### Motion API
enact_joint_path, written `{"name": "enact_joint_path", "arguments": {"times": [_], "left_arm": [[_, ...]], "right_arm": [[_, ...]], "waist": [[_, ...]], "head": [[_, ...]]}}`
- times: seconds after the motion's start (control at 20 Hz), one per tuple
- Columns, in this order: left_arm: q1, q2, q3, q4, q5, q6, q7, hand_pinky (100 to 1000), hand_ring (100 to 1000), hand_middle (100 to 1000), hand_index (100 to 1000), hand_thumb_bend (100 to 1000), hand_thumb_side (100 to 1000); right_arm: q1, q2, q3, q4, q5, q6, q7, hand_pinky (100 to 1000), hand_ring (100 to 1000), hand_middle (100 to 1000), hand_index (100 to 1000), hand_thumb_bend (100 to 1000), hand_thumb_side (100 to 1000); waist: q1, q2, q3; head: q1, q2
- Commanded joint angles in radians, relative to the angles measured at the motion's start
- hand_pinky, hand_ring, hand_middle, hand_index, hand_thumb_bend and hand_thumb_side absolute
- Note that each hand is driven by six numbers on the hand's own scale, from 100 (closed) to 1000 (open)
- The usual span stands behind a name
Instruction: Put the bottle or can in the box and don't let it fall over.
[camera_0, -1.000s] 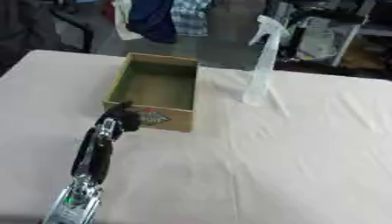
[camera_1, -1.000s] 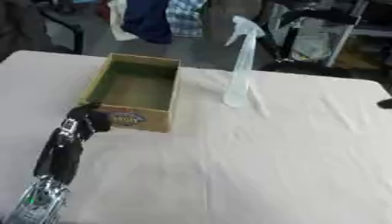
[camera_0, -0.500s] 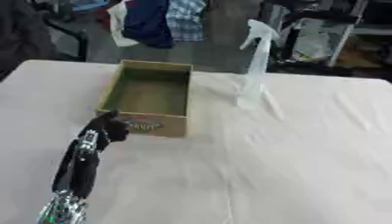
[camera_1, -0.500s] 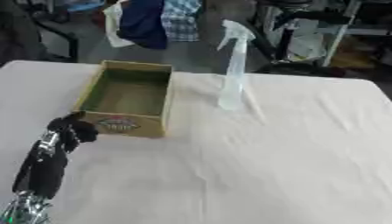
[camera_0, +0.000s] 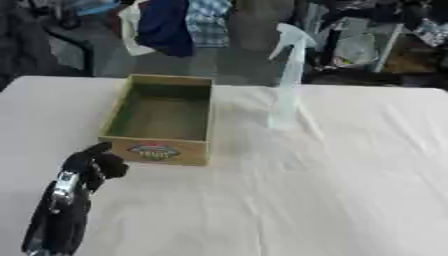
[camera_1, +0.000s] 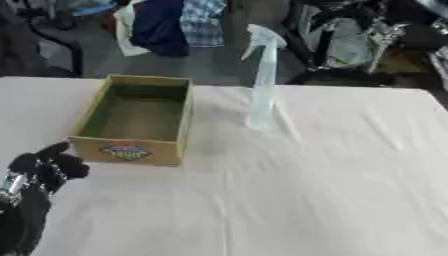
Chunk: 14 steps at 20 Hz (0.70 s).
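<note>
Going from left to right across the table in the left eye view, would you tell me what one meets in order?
Left hand, near the lower left → cardboard box, open and empty → clear spray bottle, standing upright on the white tablecloth.

Looks like a lab or workshop room. White cloth-covered table (camera_0: 350, 165) set up in front; behind it, hanging blue and plaid clothing (camera_0: 184, 22), dark chairs and cluttered equipment (camera_1: 367, 35).

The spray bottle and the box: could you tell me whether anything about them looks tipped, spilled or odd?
Nothing stands out. The spray bottle stands upright on the table, apart from the open box, which holds nothing. The left robot hand is near the box's front corner.
</note>
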Motion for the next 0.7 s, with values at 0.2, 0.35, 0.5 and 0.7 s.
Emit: {"name": "enact_joint_path", "arguments": {"times": [0.2, 0.35, 0.5, 0.7], "left_arm": [[-0.037, -0.015, -0.022, 0.004, 0.013, 0.002, -0.038, 712, 640, 583, 825, 130, 1000], [-0.042, -0.020, -0.028, 0.013, 0.014, 0.002, -0.051, 712, 639, 581, 824, 130, 1000], [-0.050, -0.025, -0.034, 0.019, 0.013, 0.001, -0.064, 712, 639, 580, 824, 129, 1000], [-0.065, -0.027, -0.040, 0.023, 0.009, -0.001, -0.077, 711, 637, 577, 823, 130, 1000]], "right_arm": [[-0.067, 0.036, -0.017, 0.180, 0.102, -0.125, 0.154, 879, 1000, 1000, 1000, 100, 292], [-0.073, 0.047, -0.024, 0.205, 0.149, -0.154, 0.115, 923, 1000, 1000, 1000, 100, 304], [-0.074, 0.048, -0.030, 0.215, 0.184, -0.174, 0.056, 950, 1000, 1000, 1000, 100, 323], [-0.068, 0.036, -0.034, 0.209, 0.204, -0.193, -0.002, 971, 1000, 1000, 1000, 100, 316]], "waist": [[-0.007, -0.002, 0.026], [-0.012, 0.000, 0.034], [-0.016, 0.003, 0.044], [-0.029, 0.014, 0.061]], "head": [[-0.076, -0.023], [-0.085, -0.026], [-0.097, -0.034], [-0.119, -0.049]]}}
